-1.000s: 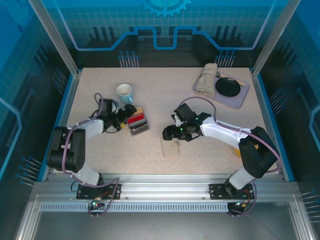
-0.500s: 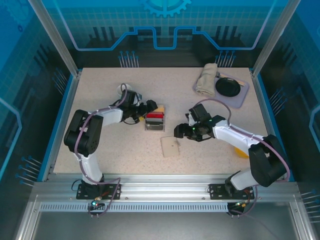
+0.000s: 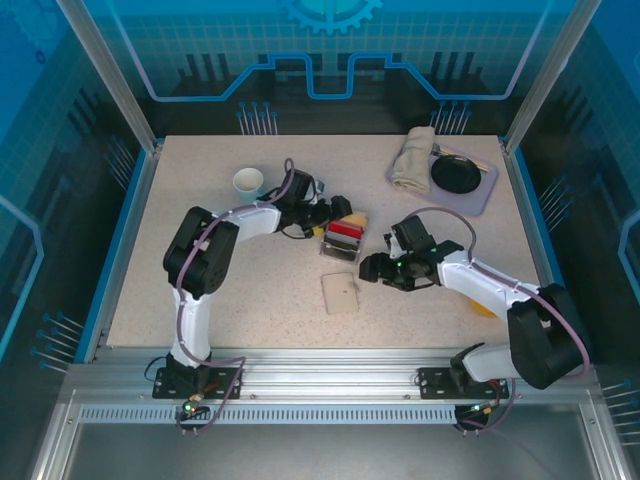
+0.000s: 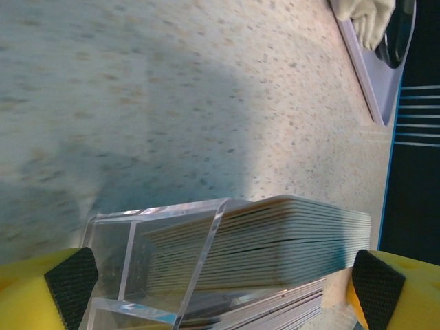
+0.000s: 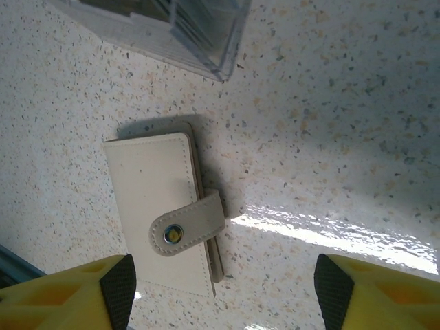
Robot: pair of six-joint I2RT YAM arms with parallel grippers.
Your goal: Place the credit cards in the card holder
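Straddling a clear box (image 4: 172,237) of stacked credit cards (image 4: 275,240), the left gripper (image 4: 225,280) has its jaws spread wide, a pad beside each end. Close by, the card holder (image 5: 161,213) lies snapped shut on the table (image 5: 330,103). Over it hovers the right gripper (image 5: 223,289), jaws parted and empty.

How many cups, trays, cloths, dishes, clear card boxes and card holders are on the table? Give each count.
Cup: 1
Tray: 1
Cloth: 1
Black dish: 1
Clear card box: 1
Card holder: 1
Yellow dish: 1
Total: 7
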